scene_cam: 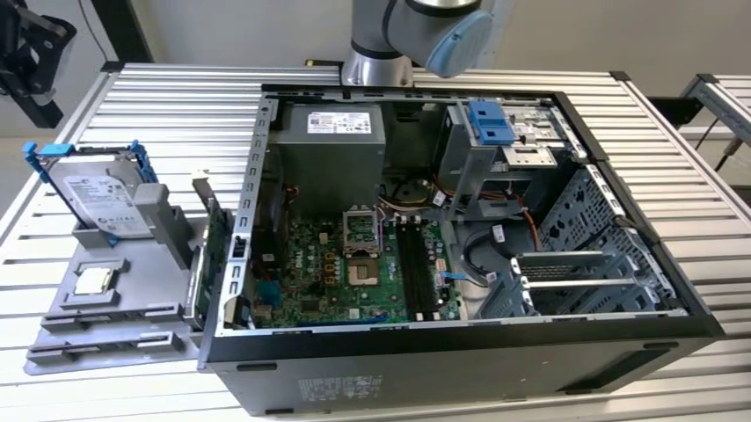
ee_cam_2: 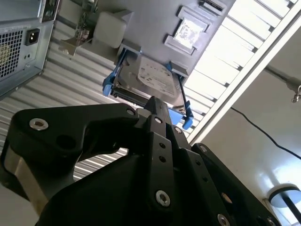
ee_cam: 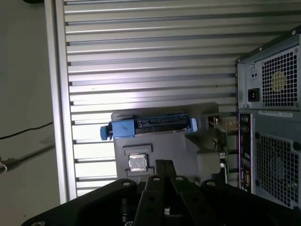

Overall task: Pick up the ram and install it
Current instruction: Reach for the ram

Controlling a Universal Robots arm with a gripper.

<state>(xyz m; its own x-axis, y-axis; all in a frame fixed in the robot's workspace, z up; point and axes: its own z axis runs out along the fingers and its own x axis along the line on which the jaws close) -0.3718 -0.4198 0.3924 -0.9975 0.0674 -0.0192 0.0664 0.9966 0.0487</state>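
The ram is out of view. In both wrist views my gripper [ee_cam: 163, 165] [ee_cam_2: 155, 103] hangs high above the slatted table with its black fingers pressed together and nothing between them. Far below it lies a grey holder [ee_cam: 160, 143] [scene_cam: 118, 299], to the exterior view's left of the open computer case [scene_cam: 610, 334]. Inside the case, the green motherboard [scene_cam: 305, 281] shows dark memory slots [scene_cam: 413, 259] beside the processor socket [scene_cam: 360, 251]. The arm's elbow [scene_cam: 452, 31] shows behind the case.
The holder carries a hard drive [scene_cam: 100, 198] [ee_cam_2: 150, 80] in a blue frame, a small square silver chip [scene_cam: 94, 280] [ee_cam: 138, 163], and a green expansion card [scene_cam: 217, 264] standing on edge against the case. The power supply [scene_cam: 334, 132] and drive cage [scene_cam: 499, 132] stand inside the case.
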